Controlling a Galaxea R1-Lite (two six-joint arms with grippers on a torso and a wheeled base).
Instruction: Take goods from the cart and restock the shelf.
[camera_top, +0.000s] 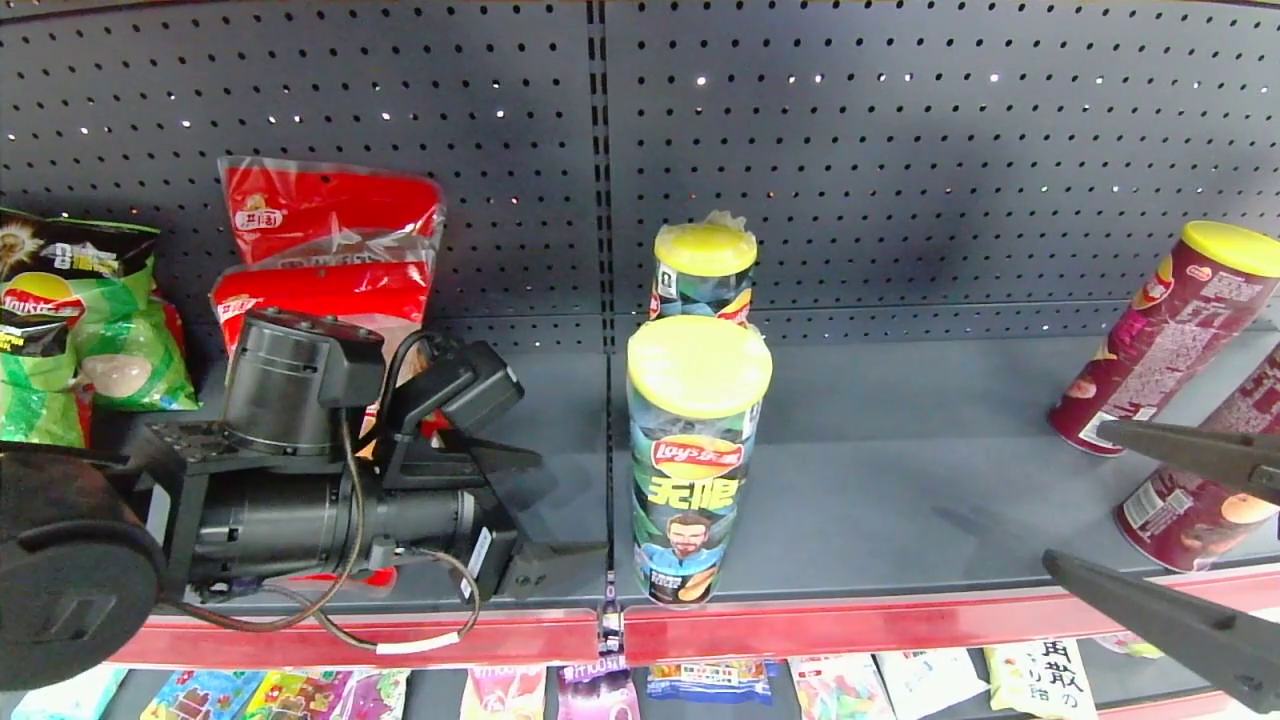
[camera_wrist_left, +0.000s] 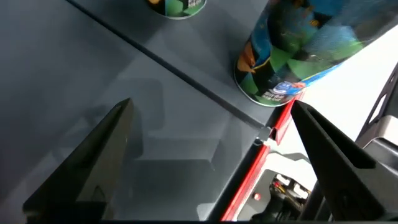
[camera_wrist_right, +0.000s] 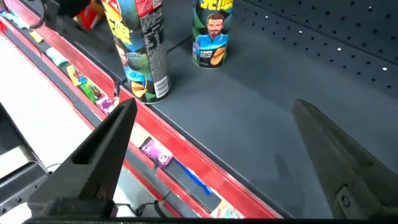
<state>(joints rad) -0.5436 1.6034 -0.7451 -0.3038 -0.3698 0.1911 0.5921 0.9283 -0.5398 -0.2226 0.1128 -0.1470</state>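
Note:
Two tall chip cans with yellow lids stand in the middle of the grey shelf (camera_top: 900, 480), one (camera_top: 698, 460) at the front edge and one (camera_top: 704, 270) behind it. My left gripper (camera_top: 545, 520) lies low over the shelf just left of the front can, open and empty. The left wrist view shows its gap (camera_wrist_left: 211, 162) over bare shelf, with the front can (camera_wrist_left: 298, 56) just beyond the fingertips. My right gripper (camera_top: 1075, 495) hangs open at the right, empty, well clear of the cans. From the right wrist (camera_wrist_right: 217, 155) the front can (camera_wrist_right: 142, 50) and back can (camera_wrist_right: 211, 31) stand farther off.
Two maroon cans (camera_top: 1165, 335) (camera_top: 1200, 490) lean at the far right of the shelf. A red bag (camera_top: 320, 250) and a green bag (camera_top: 70, 330) stand at the back left. A red rail (camera_top: 850, 620) edges the shelf front; small packets (camera_top: 1040, 675) lie below.

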